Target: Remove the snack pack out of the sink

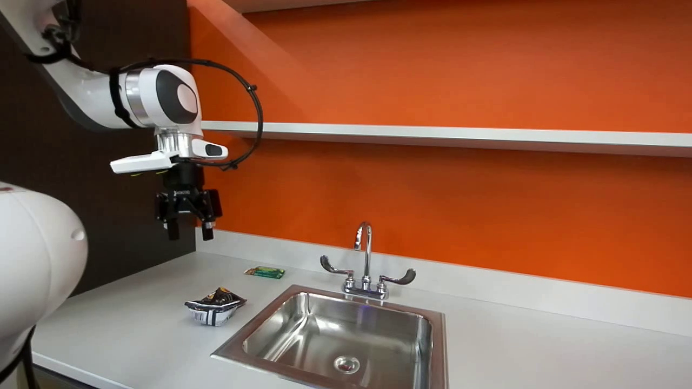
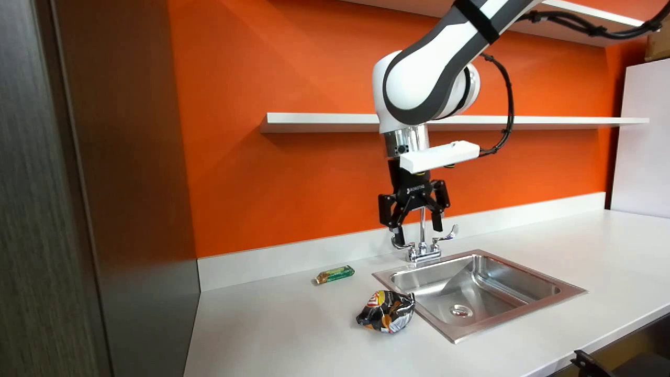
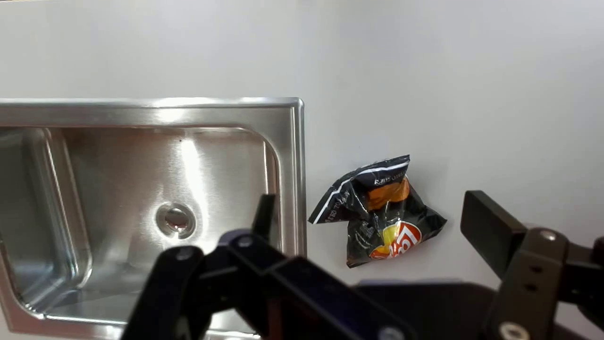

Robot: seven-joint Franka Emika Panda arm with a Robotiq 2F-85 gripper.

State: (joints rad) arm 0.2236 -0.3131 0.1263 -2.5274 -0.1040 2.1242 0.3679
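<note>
While the crumpled Lay's chip bag [image 3: 388, 212] lies on the counter [image 3: 415, 85], just outside the sink [image 3: 290, 174], the gripper [image 1: 190, 232] hangs well above it, fingers [image 3: 488, 229] spread apart; the wrist view frames the bag between them, its long axis hard to tell.

Wrist view: near, looking down past my fingers [image 3: 490, 233] at sink [image 3: 295, 165] and counter [image 3: 377, 94]. Both exterior views: farther off, higher than the counter, lower than the shelf [image 1: 486, 135], facing the orange wall [image 1: 459, 216] obliquely; they share my arm [image 1: 94, 97], sink, faucet [image 1: 367, 265]. All three take in the sink.
</note>
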